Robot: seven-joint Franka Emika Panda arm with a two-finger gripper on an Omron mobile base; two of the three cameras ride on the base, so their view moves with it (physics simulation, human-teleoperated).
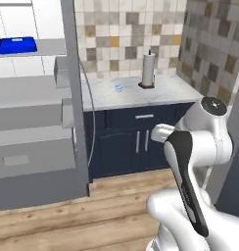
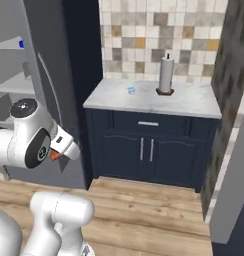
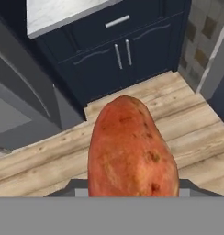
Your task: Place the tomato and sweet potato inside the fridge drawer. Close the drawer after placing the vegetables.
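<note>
Wood plank flooring (image 1: 67,220) is running across the foreground, and a tiled wall (image 1: 131,34) is backing a pale marble counter (image 1: 136,93) that is sitting over dark navy cabinets (image 2: 149,145). On the counter a paper towel holder (image 1: 148,71) is standing upright near the back, with a small clear glass (image 1: 118,88) standing apart from it toward the fridge side.

In the left base view the open fridge is occupying the left side, its grey door forming a vertical edge just beside the cabinet end. The fridge drawer (image 1: 31,157) is showing its plain grey front with a small recessed handle. A blue container (image 1: 16,45) is lying on an upper shelf.

The sweet potato (image 3: 130,149) is being held in the gripper (image 3: 132,190), rising large in the hand view with its tapered end pointing up the frame. The fingers are pinching its lower end; their tips are hidden behind it. In the right base view a sliver of orange (image 2: 54,155) is showing at the hand, beside the fridge's outer edge. The sweet potato is hanging above bare floor, apart from the cabinets and outside the drawer.

Open floor is lying between the arm and the cabinet fronts. The tomato cannot be made out.
</note>
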